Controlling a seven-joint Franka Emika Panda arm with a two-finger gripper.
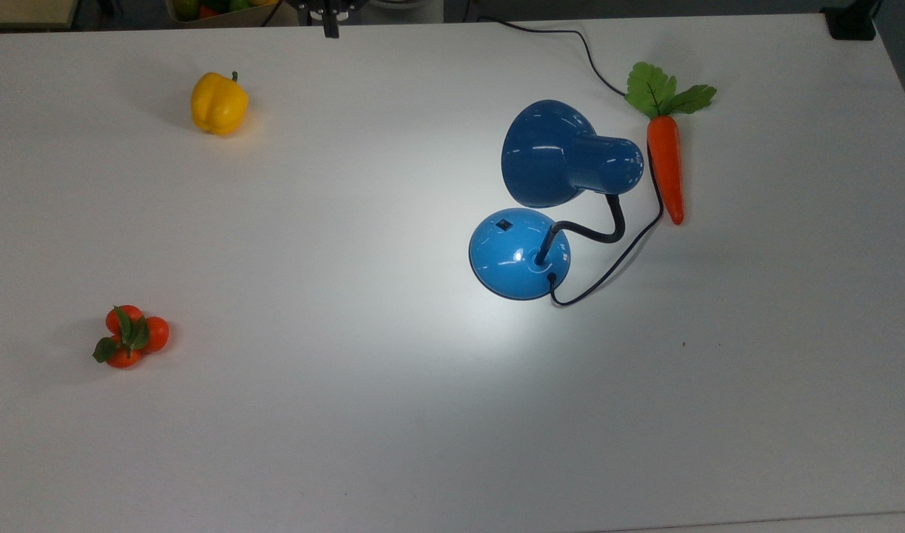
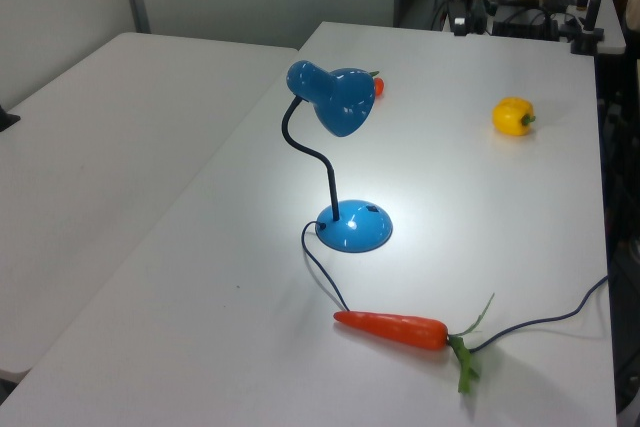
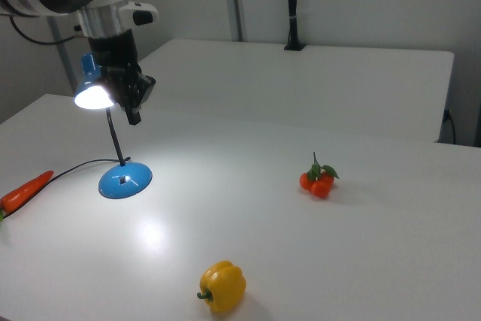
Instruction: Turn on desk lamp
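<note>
White table [image 1: 349, 444] fills the scene, with a second pale table behind it in the left view.

Desk lamp [image 1: 523, 252] stands right of centre in the top view: round blue base, small black switch [image 1: 503, 224] on the base's upper-left edge in the top view, black bendy neck, dome shade [image 1: 552, 159] angled down. Bulb glows in the right view and a bright pool of light lies on the table by the base, so the lamp looks already on. Black cord [image 1: 615, 266] loops off the base and runs past the carrot [image 1: 666, 166], which lies just beside the shade on the top view's right.

Pincer [image 3: 134, 107] hangs in the air in front of the shade in the right view, not touching anything; fingers look closed together, holding nothing. In the top view its tip [image 1: 329, 28] pokes in at the upper edge, well apart from the lamp.

Yellow pepper [image 1: 218, 102] sits upper left in the top view, tomato cluster [image 1: 130, 337] lower left, both well apart from the lamp.

Step judged: switch press done, arm clear. Next move probably just parking the arm; nothing left to press.
</note>
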